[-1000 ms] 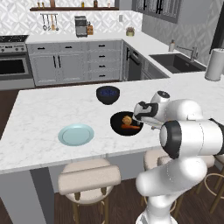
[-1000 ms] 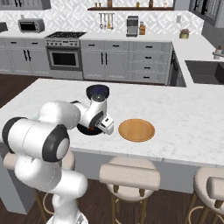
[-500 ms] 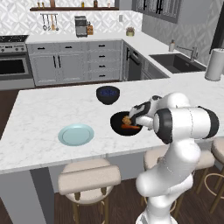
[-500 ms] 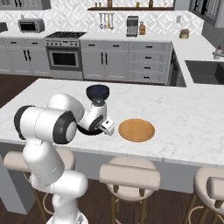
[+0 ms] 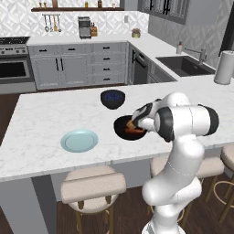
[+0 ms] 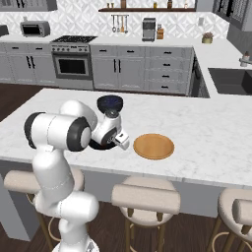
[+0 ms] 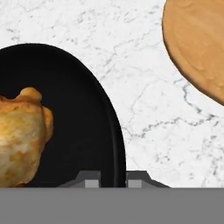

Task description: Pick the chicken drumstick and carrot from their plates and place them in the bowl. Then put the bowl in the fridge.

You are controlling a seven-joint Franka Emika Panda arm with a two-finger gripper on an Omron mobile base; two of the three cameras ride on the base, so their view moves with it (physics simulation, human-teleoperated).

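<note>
Bowl (image 7: pixel 83 131) rim between pincer (image 7: pixel 113 180) tips | drumstick (image 7: pixel 19 140) inside

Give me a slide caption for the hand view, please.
Gripper shut on the black bowl's rim, chicken drumstick inside, wooden plate nearby.

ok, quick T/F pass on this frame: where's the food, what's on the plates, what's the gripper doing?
1. The drumstick lies in the black bowl. True.
2. The wooden plate carries the carrot. False: its top is bare.
3. The blue plate is bare. True.
4. The gripper is wide open above the wooden plate. False: it is shut on the black bowl's rim, one tip on each side of it.
5. The speckled bowl sits on the blue plate. False: it stands on the counter, apart from the plate, beyond the black bowl.
</note>
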